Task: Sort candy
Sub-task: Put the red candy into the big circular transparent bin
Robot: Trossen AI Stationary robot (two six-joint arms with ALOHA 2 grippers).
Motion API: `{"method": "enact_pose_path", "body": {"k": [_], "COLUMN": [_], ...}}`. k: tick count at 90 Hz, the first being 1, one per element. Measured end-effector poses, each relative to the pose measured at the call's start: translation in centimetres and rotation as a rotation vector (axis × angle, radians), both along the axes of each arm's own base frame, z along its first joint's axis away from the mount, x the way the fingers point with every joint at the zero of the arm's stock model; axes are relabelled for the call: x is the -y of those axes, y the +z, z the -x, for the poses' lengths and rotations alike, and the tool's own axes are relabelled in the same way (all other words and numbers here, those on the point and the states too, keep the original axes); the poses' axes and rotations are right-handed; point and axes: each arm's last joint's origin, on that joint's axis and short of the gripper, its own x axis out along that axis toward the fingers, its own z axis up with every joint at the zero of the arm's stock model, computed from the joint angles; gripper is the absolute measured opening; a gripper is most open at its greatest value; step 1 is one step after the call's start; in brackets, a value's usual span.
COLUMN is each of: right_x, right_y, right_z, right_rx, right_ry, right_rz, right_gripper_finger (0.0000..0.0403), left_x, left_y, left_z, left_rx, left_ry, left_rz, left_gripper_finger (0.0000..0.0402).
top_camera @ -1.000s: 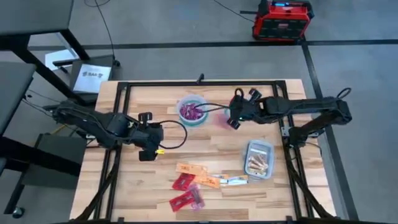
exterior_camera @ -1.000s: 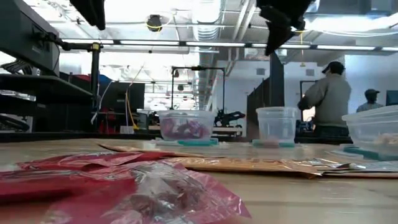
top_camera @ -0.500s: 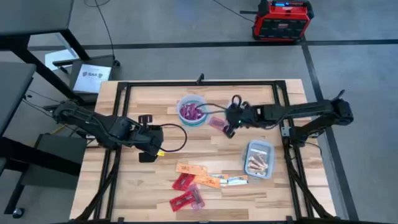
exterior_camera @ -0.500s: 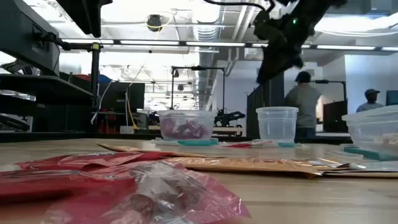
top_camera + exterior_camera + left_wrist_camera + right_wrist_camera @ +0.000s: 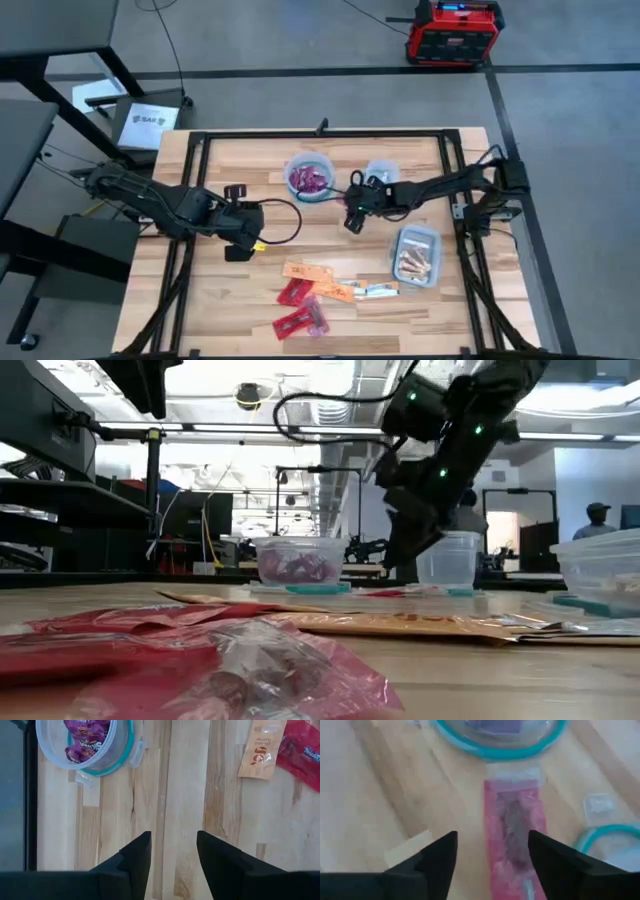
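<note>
While hovering low over red candy (image 5: 514,832) between the two bowls | right gripper (image 5: 352,212) spread wide, straddling wrapper for a pinch | left gripper (image 5: 172,852) open, empty, parked above bare table (image 5: 250,290) | more candy (image 5: 320,290) waiting along front edge

This is a robotics lab or workshop: a wooden bench (image 5: 240,290) on a black metal frame stands on grey concrete floor, a red-and-black equipment case (image 5: 452,32) sits behind it, exposed ducts and strip lights (image 5: 330,380) run overhead, and a person (image 5: 597,520) stands among distant workstations.
</note>
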Motion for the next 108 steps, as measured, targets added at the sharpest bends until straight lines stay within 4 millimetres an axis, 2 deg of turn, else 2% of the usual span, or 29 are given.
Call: {"method": "enact_pose_path", "body": {"k": [14,32,41,59,64,75,85,98,108], "right_x": [1.1,1.3,0.8,0.7,0.6,0.1,-0.7,-1.4,-1.3], "right_y": [-2.3,-3.2,-3.0,-2.2,-1.8,-0.2,2.8,7.1,9.1], "right_z": [0.0,-0.3,-0.4,-1.2,-1.4,-1.9,-1.8,-0.4,1.5], "right_rx": [-0.079,-0.094,-0.091,-0.108,-0.129,-0.185,-0.217,-0.177,-0.179], "right_ry": [-0.037,-0.032,-0.017,0.05,0.064,0.087,0.091,0.068,0.008], "right_rz": [-0.011,-0.037,-0.037,-0.074,-0.077,-0.077,-0.012,0.061,0.075], "right_gripper_finger": [0.0229,0.0198,0.0156,0.0032,0.0012,0.0006,0.0003,0.0001,0.0], "left_x": [0.0,0.0,0.0,0.1,0.1,0.1,0.1,0.1,0.1], "left_y": [0.0,0.0,0.0,0.1,0.1,0.1,0.1,0.1,0.1], "left_z": [0.0,0.0,0.0,-0.2,-0.1,-0.1,-0.1,-0.2,-0.1], "left_rx": [-0.002,0.0,0.0,0.012,0.011,0.011,0.011,0.012,0.013], "left_ry": [-0.012,-0.013,-0.013,-0.02,-0.019,-0.018,-0.018,-0.016,-0.014], "left_rz": [-0.006,-0.006,-0.006,-0.004,-0.004,-0.004,-0.004,-0.002,-0.001], "left_gripper_finger": [0.0143,0.0143,0.0143,0.0143,0.0143,0.0143,0.0143,0.0143,0.0143]}}
